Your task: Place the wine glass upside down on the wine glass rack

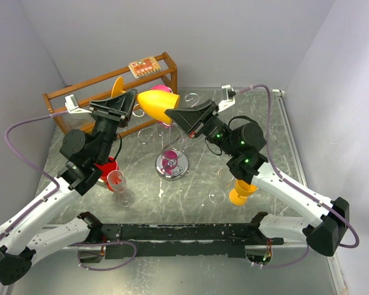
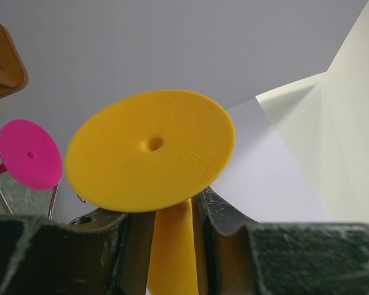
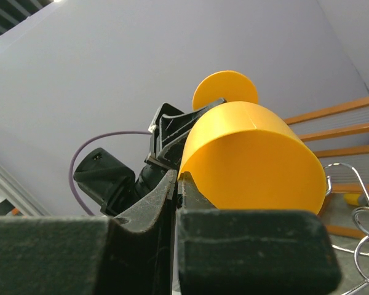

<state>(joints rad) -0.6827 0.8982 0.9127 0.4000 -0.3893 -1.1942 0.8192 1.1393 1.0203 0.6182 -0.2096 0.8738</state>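
Observation:
The yellow wine glass point(image 1: 157, 104) lies on its side in the air above the silver wire wine glass rack point(image 1: 181, 167). My left gripper point(image 1: 126, 100) is closing on its stem point(image 2: 172, 246), just below the round foot point(image 2: 150, 150). My right gripper point(image 1: 170, 115) is shut on the rim of its bowl point(image 3: 258, 160), and its pinch point shows in the right wrist view point(image 3: 179, 190). A pink glass point(image 1: 169, 161) hangs on the rack, with its foot point(image 2: 29, 153) up.
A brown wooden shelf rack point(image 1: 61, 98) stands at the back left with a patterned box point(image 1: 144, 66) on top. A red cup point(image 1: 107, 169) and a clear glass point(image 1: 118, 181) stand under the left arm. An orange glass point(image 1: 242, 192) and another clear glass point(image 1: 216, 196) stand under the right arm.

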